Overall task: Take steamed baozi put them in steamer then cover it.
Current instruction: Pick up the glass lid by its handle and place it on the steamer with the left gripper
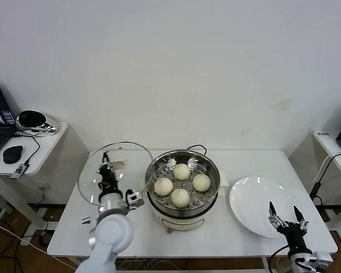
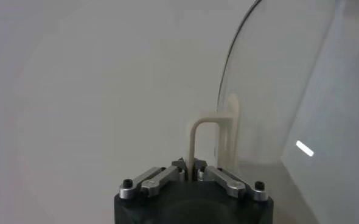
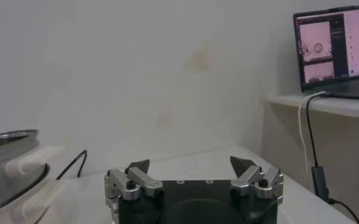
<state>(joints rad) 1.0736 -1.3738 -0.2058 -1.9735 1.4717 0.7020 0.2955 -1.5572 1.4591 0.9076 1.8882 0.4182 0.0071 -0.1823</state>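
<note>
Several cream-white steamed baozi [image 1: 182, 171] lie in the shiny steamer [image 1: 157, 166] on its white pot base at the table's middle. My left gripper [image 1: 106, 168] is shut on the cream handle [image 2: 205, 131] of the clear glass cover [image 1: 91, 177], holding it tilted on edge above the table, left of the steamer and apart from it. The cover [image 2: 277, 91] stands upright in the left wrist view. My right gripper [image 1: 284, 216] is open and holds nothing, low at the table's front right, by the plate. Its fingertips [image 3: 140, 166] point toward the wall.
A flat white plate [image 1: 256, 205] lies right of the steamer. The steamer rim [image 3: 9, 139] and a black cord [image 3: 70, 165] show in the right wrist view. Side tables with laptops [image 3: 334, 52] flank the table; the left one also holds a mouse [image 1: 12, 153].
</note>
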